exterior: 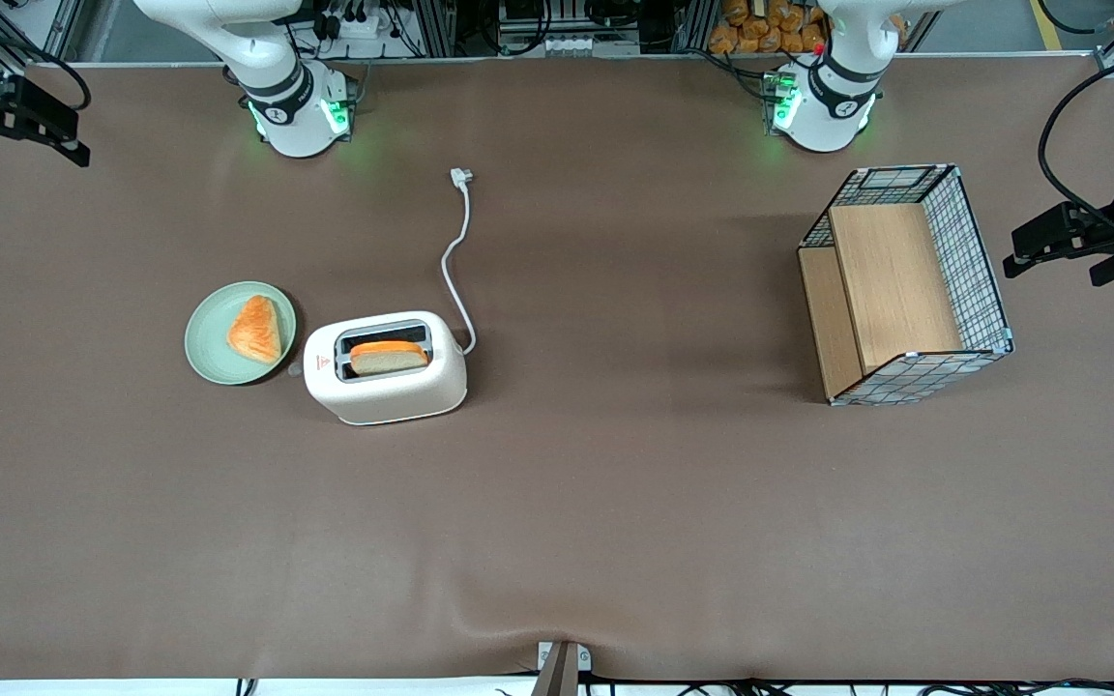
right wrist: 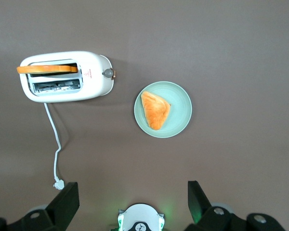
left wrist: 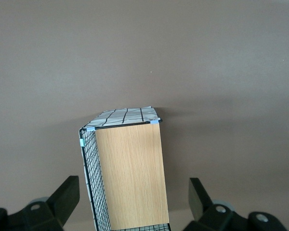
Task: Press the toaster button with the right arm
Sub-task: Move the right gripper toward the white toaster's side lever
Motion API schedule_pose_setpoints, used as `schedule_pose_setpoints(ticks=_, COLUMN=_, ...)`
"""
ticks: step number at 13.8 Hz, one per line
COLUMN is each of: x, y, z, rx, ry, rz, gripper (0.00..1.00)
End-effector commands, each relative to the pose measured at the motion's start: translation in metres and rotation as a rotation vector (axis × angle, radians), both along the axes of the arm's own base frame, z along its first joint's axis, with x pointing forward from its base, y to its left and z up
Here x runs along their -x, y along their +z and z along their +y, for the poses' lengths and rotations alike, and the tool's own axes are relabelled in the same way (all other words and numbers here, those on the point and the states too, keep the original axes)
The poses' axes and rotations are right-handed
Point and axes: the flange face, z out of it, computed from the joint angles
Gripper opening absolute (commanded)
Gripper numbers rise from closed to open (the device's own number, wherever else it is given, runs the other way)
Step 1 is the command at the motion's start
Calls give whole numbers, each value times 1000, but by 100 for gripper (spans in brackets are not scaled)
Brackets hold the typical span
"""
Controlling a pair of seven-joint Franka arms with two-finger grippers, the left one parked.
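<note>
The white toaster (exterior: 386, 367) stands on the brown table with a slice of bread (exterior: 389, 356) in the slot nearer the front camera. Its red triangle mark faces the green plate. The button (exterior: 295, 368) is a small grey nub on that narrow end, and it also shows in the right wrist view (right wrist: 107, 73) on the toaster (right wrist: 65, 77). My right gripper (exterior: 20, 135) hangs high above the working arm's end of the table, far from the toaster. In the right wrist view the gripper (right wrist: 133, 204) is open and empty, looking straight down.
A green plate (exterior: 212, 348) with a triangular toast (exterior: 255, 329) sits right beside the button end. The white cord (exterior: 458, 261) runs from the toaster to its plug (exterior: 461, 176). A wire basket with wooden boards (exterior: 905, 285) stands toward the parked arm's end.
</note>
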Motion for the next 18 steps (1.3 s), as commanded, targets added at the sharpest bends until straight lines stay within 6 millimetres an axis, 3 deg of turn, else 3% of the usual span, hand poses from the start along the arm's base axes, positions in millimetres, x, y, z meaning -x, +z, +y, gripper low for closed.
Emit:
schedule_pose_setpoints(ticks=1, x=-9, y=-22, z=4, rx=-10, ry=-5, rz=64, gripper=100)
schedule_pose_setpoints(ticks=4, x=-14, y=-32, z=5, rx=-16, ry=-6, rz=57, gripper=100)
schedule_pose_setpoints(ticks=6, x=-20, y=-52, z=8, rx=-76, ry=-11, rz=55, gripper=100)
schedule_pose_setpoints(ticks=9, x=-38, y=-75, z=14, rx=-108, ry=-15, rz=54, gripper=20)
schedule_pose_setpoints(ticks=10, x=-43, y=-83, z=16, rx=-130, ry=-19, rz=56, gripper=6)
schedule_pose_setpoints(ticks=11, x=-44, y=-91, z=17, rx=-157, ry=-24, rz=58, gripper=0)
schedule_pose_setpoints(ticks=16, x=-63, y=-123, z=23, rx=-206, ry=-39, rz=48, gripper=0)
schedule_pose_setpoints(ticks=18, x=-70, y=-144, z=28, rx=-261, ry=-63, rz=33, gripper=0)
